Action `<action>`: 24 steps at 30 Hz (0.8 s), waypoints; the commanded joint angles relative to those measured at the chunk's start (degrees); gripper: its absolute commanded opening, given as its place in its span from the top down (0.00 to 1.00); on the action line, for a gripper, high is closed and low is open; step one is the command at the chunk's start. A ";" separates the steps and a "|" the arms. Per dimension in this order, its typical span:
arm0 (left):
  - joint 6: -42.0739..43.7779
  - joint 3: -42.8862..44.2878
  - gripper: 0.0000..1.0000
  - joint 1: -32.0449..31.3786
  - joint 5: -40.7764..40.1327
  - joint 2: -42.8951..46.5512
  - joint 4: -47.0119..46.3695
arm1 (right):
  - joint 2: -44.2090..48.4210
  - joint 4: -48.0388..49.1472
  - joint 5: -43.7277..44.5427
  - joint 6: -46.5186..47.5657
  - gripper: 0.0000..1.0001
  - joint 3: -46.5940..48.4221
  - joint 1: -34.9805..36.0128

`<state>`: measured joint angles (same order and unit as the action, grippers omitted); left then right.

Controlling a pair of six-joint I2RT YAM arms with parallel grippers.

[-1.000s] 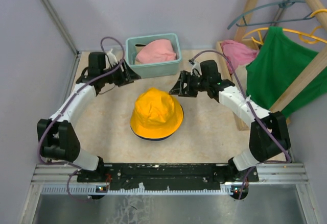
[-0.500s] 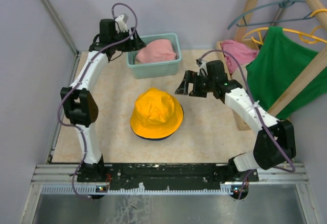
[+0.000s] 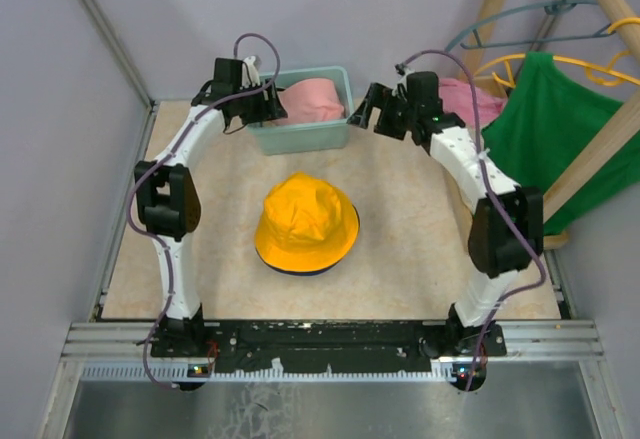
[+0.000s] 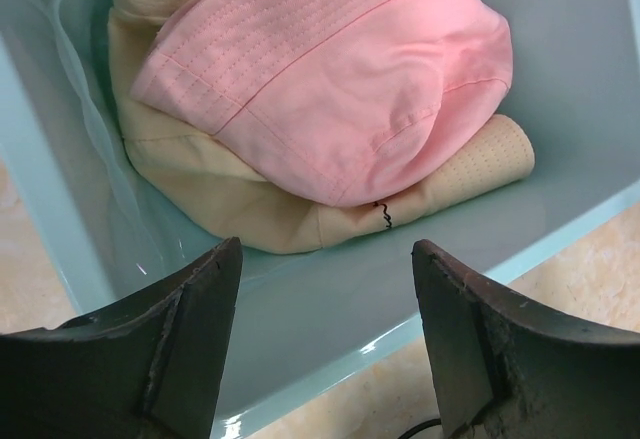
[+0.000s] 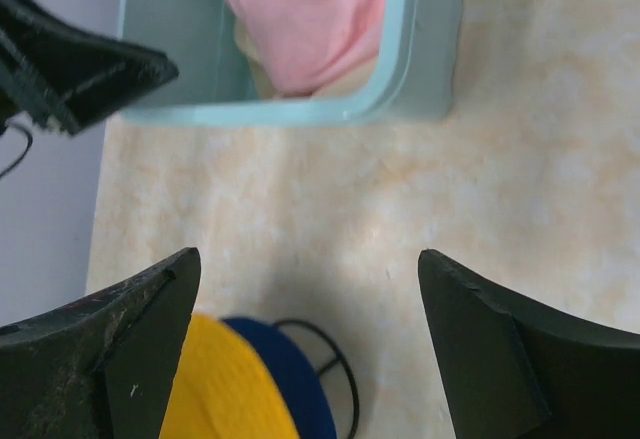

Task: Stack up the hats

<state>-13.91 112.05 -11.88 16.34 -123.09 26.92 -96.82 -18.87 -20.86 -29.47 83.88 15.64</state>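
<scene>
- Step in hand, as judged: fetching the third hat. The stack is half built, and the left hand (image 4: 326, 251) hangs over the bin (image 3: 300, 140) with its jaws wide apart and nothing between them.
- The right hand (image 5: 308, 256) is above the bench (image 3: 410, 249) just off the bin's right end. It is also spread wide and empty.
- The yellow hat (image 3: 306, 221) sits crown-up in the middle of the bench, on top of the navy hat (image 5: 288, 384). Only a dark sliver of the navy hat shows under the yellow brim.
- The pink hat (image 4: 340, 79) lies inside the bin at the far edge of the bench, resting on the beige hat (image 4: 250, 214).
- The next move likely calls for the left hand to drop into the bin and close on the pink fabric alone. It would then lift the hat clear of the wall and carry it to the yellow crown. Catching the beige hat underneath is the risk, since both are soft and pressed together.
- Count: four hats, two stacked on the bench and two in the bin; one bin; two hands.
- Also at the bench's right edge are one green shirt (image 3: 550, 134) on a hanger and one pink cloth (image 3: 466, 99) beside it.
</scene>
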 commanded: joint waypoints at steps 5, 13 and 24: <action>0.09 5.70 0.25 0.18 0.40 -2.04 2.38 | -20.41 8.44 0.47 -7.06 0.13 17.00 0.18; 0.60 4.97 0.26 0.43 1.04 -2.03 2.79 | -28.10 13.74 -0.28 -11.13 0.20 22.60 0.08; -0.58 6.91 0.27 0.63 2.85 -1.06 3.06 | -30.66 10.11 -0.01 -12.06 0.87 27.43 1.42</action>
<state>-14.04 116.22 -11.49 17.74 -124.40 29.23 -128.16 -8.71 -20.99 -41.15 108.31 15.77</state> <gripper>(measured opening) 0.736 0.305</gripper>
